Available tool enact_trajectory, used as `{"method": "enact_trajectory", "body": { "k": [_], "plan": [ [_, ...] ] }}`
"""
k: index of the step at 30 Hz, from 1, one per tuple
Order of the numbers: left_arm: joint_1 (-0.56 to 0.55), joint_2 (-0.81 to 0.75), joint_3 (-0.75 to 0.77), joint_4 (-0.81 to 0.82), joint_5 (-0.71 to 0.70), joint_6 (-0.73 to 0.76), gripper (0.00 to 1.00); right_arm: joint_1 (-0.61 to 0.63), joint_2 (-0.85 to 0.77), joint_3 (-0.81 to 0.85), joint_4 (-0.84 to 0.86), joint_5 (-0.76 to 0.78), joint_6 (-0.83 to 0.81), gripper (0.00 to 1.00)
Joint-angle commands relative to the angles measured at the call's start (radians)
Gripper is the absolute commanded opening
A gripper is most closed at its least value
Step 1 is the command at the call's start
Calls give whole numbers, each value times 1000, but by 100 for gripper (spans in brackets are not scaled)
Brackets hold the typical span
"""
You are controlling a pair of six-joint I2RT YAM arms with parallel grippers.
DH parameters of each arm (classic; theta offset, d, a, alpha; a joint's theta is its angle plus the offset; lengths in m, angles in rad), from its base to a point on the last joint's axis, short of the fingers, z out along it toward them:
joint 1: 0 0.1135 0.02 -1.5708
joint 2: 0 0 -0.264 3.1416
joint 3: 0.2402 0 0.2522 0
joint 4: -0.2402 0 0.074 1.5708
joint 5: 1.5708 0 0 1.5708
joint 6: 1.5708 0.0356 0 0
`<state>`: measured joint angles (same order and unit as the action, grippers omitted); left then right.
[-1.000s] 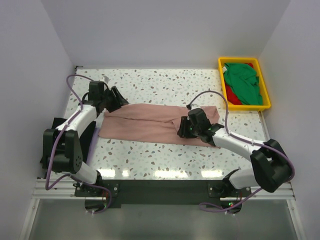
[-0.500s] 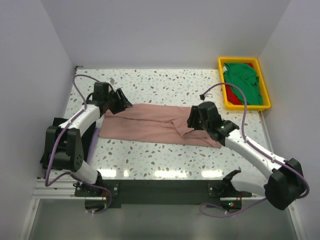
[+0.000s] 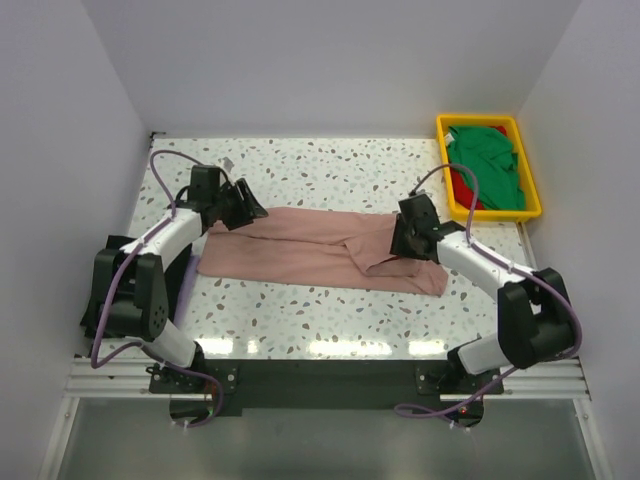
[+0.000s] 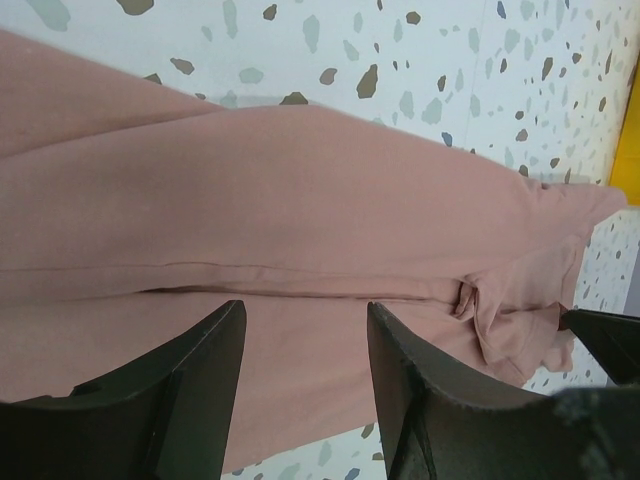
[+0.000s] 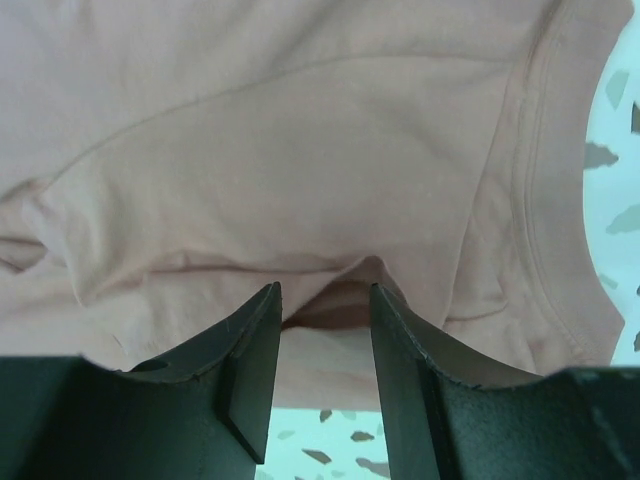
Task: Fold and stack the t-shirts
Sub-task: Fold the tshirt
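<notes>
The dusty pink t-shirt [image 3: 310,250] lies folded lengthwise in a long strip across the middle of the table. My left gripper [image 3: 250,207] is open at the strip's far left corner; in the left wrist view [image 4: 305,350] its fingers hang over the cloth without holding it. My right gripper [image 3: 402,238] is open at the strip's right end, where a loose fold lies between the fingers in the right wrist view [image 5: 325,320]. A green t-shirt [image 3: 487,165] and a red one [image 3: 461,186] lie in the yellow tray. A black t-shirt [image 3: 172,268] lies at the table's left edge, mostly behind the left arm.
The yellow tray [image 3: 532,195] stands at the far right corner. White walls close in the table on three sides. Bare speckled tabletop [image 3: 330,165] shows behind the pink strip and also in front of it.
My right gripper has moved from the strip's middle to its right end, away from me. My left gripper has shifted slightly right along the far left corner. The cloth's middle is now uncovered.
</notes>
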<state>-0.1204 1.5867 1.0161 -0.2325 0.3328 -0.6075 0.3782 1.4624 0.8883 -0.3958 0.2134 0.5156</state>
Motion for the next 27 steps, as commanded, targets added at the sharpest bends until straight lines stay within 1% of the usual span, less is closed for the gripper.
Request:
{"method": "enact_trajectory", "body": {
  "k": [1, 8, 10, 14, 18, 23, 26, 27],
  "plan": [
    [-5, -2, 21, 2, 25, 28, 57, -1, -104, -60, -9, -38, 1, 44],
    [-5, 9, 18, 10, 37, 20, 56, 1, -292, -178, -55, -137, 4, 44],
    [-5, 12, 16, 13, 40, 18, 56, 1, -318, -207, -70, -157, 7, 44],
    [-5, 12, 16, 12, 43, 17, 56, 1, -372, -233, -83, -192, 20, 44],
    [-5, 15, 18, 13, 43, 18, 56, 1, -401, -207, -100, -174, 35, 44],
    [-7, 18, 18, 7, 43, 17, 56, 1, -406, -132, -97, -73, 64, 45],
    [-10, 22, 16, 4, 40, 15, 55, -1, -347, -101, -40, -39, 70, 45],
    [-10, 27, 15, 5, 41, 12, 54, -1, -285, -69, -32, -34, 69, 44]
  ]
}}
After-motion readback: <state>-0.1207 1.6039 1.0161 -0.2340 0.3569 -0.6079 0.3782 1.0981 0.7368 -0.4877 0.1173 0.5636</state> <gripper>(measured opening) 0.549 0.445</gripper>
